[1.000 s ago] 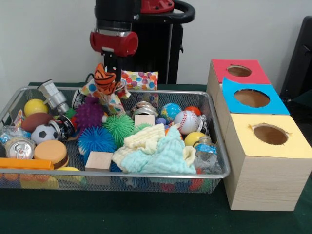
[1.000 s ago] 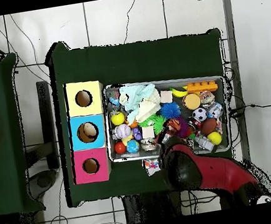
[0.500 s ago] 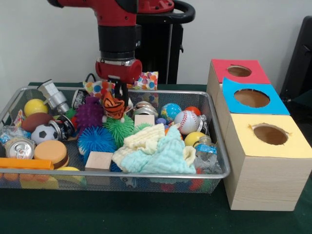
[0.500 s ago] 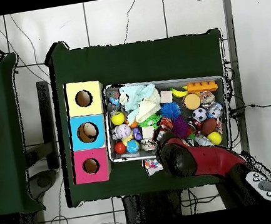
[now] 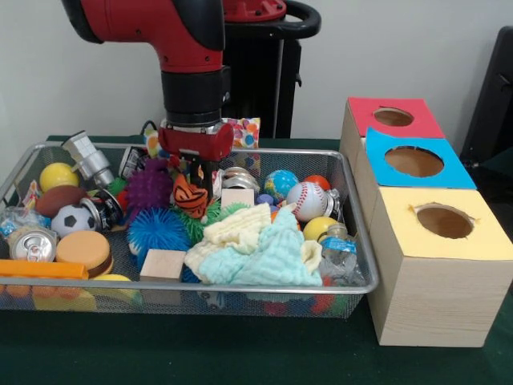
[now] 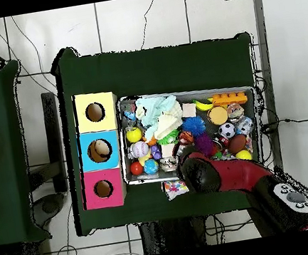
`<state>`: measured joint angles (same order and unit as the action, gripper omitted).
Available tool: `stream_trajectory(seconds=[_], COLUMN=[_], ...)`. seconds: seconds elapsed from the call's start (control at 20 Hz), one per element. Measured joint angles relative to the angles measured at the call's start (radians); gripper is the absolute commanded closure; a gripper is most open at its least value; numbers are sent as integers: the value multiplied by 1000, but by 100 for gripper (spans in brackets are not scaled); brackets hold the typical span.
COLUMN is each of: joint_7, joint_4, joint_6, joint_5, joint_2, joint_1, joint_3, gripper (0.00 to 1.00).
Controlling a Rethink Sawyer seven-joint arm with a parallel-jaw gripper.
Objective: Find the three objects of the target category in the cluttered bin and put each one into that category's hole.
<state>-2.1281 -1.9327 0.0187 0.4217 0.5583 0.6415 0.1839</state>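
Below gripper (image 5: 197, 178) — tiger toy (image 5: 190, 196), half-hidden

Tiger-striped plush toy at the jaws, over the mesh bin

The orange, black-striped plush toy hangs between the closed jaws of the gripper (image 5: 195, 178), its lower end down among the spiky balls in the wire bin (image 5: 240, 286). A polka-dot cloth (image 5: 244, 132) lies behind the jaws at the bin's back rim. A crumpled pale-yellow cloth (image 5: 236, 228) and a mint cloth (image 5: 272, 257) lie piled together in front of the jaws, toward the front view's right. Well off to that side of the jaws, outside the bin, stand the red box (image 5: 361, 112), blue box (image 5: 381, 156) and yellow box (image 5: 401, 233), each with a round hole on top.
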Motion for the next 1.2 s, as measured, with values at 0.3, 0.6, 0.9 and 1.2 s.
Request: stream_trajectory(seconds=[0.3, 0.6, 0.9, 1.2], joint_7=[0, 0, 0, 0], joint_4=[14, 22, 24, 24], joint_6=[0, 1, 5, 34], joint_5=[0, 0, 0, -1], joint_2=[-6, -6, -6, 15], joint_1=[0, 0, -1, 3], joint_3=[3, 3, 3, 18], gripper=[0, 0, 0, 0])
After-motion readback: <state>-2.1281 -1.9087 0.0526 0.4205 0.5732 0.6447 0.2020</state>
